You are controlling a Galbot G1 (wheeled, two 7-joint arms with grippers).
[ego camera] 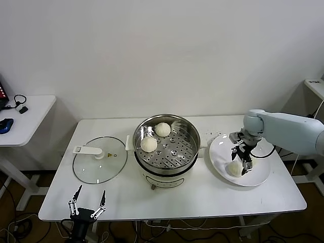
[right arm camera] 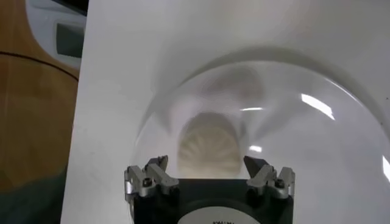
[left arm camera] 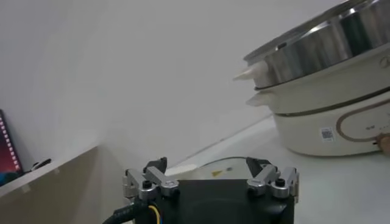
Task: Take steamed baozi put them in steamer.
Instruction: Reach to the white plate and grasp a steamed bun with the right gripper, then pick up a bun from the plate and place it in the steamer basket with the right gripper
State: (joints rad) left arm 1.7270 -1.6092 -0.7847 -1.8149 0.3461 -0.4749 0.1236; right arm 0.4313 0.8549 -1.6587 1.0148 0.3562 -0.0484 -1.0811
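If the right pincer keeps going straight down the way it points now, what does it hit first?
Most likely the baozi on the white plate: the open right pincer hangs right above it, fingers spread to either side. How much gap remains is unclear.

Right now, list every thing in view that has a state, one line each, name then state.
Steamer: uncovered, two baozi on its perforated tray.
Glass lid: off, flat on the table left of the steamer.
Plate: holds baozi.
Right gripper: open, over the plate's baozi.
Left gripper: open, empty, parked at the table's front edge.
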